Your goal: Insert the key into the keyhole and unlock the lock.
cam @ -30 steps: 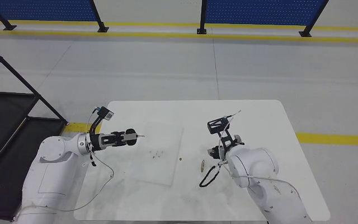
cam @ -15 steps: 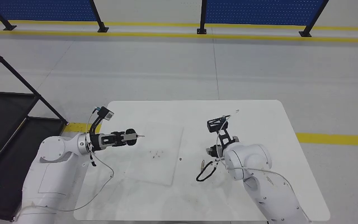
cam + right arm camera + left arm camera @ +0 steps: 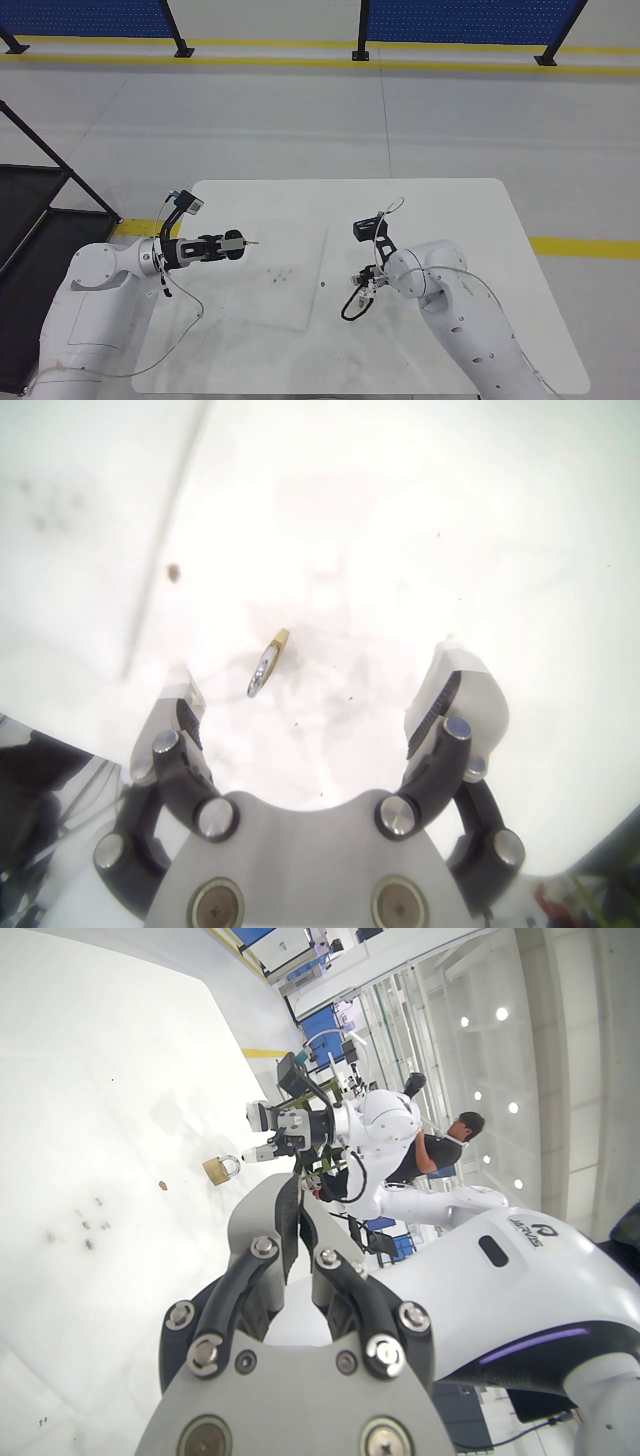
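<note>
Holds right claw (image 3: 320,680) wide open, empty, over small brass padlock (image 3: 267,662), likely to steady it; clamps left claw (image 3: 240,244) shut on thin metal key (image 3: 250,242), poised for insertion.

Light is bright and even, falling from overhead: round ceiling lamps (image 3: 501,1014) glow high beyond the lock (image 3: 220,1169) in the left wrist view. In the right wrist view the surface (image 3: 450,525) around the lock burns out to near-white glare, and the lock casts only a faint, soft shadow just beside itself. Both wrist views bend strongly far from the lock, where the surface's rim curves. Bolts behind the right gripper (image 3: 315,660) jaws catch bright glints.
</note>
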Controlling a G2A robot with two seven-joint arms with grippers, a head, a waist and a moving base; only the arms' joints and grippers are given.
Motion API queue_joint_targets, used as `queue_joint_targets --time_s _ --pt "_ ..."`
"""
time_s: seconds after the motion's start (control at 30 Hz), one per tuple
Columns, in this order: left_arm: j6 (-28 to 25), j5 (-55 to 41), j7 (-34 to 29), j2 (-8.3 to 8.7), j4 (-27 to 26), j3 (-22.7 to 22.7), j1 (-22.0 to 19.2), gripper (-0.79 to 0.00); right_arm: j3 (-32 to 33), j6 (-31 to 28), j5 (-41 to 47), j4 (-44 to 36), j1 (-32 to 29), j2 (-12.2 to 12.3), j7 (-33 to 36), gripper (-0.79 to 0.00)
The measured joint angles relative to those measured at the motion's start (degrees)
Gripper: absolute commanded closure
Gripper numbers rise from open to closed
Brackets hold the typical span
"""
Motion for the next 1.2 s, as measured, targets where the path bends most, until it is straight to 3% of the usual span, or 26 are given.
queue_joint_targets --time_s 0.23,0.7,0.73,0.87,0.93,1.2 --pt "0.00 0.00 0.00 0.00 0.00 0.00 0.00 0.000 -0.80 0.01 -1.78 5.22 1.06 -1.99 0.00 -0.785" --pt "0.00 0.00 0.00 0.00 0.00 0.00 0.00 0.000 -0.76 0.00 -7.10 5.02 -3.34 -4.86 0.00 -0.785" --pt "0.00 0.00 0.00 0.00 0.00 0.00 0.00 0.000 -0.88 0.00 -7.33 5.05 -3.49 -5.03 0.00 -0.680" --pt "0.00 0.00 0.00 0.00 0.00 0.00 0.00 0.000 -1.35 0.00 -7.88 5.78 -3.70 -5.74 0.00 -0.520" --pt "0.00 0.00 0.00 0.00 0.00 0.00 0.00 0.000 -1.58 0.00 -8.04 6.46 -3.56 -6.09 0.00 -0.391" --pt "0.00 0.00 0.00 0.00 0.00 0.00 0.00 0.000 -1.81 -0.01 -8.14 8.37 -2.86 -7.10 0.00 -0.357"
